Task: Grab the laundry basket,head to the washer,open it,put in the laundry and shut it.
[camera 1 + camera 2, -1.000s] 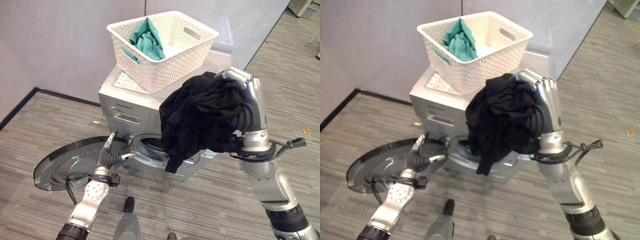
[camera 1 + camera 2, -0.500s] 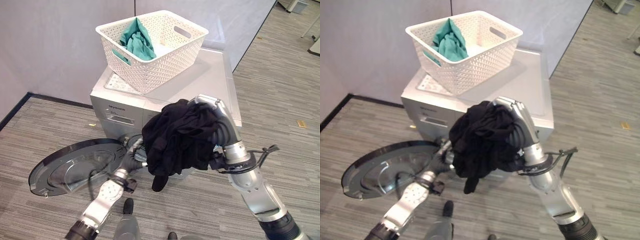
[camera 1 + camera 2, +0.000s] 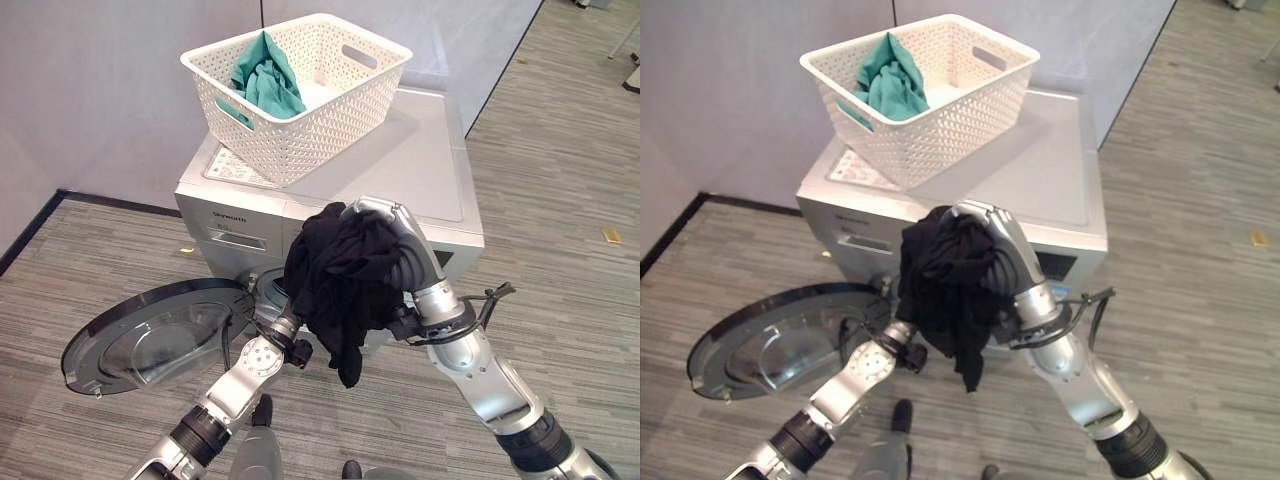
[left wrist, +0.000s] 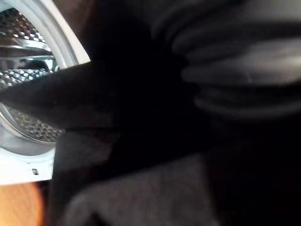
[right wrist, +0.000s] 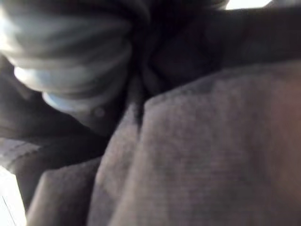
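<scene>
Lowered since a second ago, the black garment now hangs in front of the washer's mouth rather than up beside the basket, and the left arm has stretched forward from the door toward that opening; at far left the round washer door lies swung fully open, its glass bowl facing up, over the grey plank floor; the left hand reaches in just below the garment at the edge of the drum opening, its fingers hidden behind the black cloth, so I cannot tell whether they are open or closed; the left wrist view shows the perforated steel drum and its white rim past dark cloth; the silver washer stands against the wall, and on its flat top sits the white lattice laundry basket, with a teal cloth bunched in its left end; to the right, the right hand has its fingers curled over the top of the black garment, gripping it as a bunched mass with one tail dangling below.
</scene>
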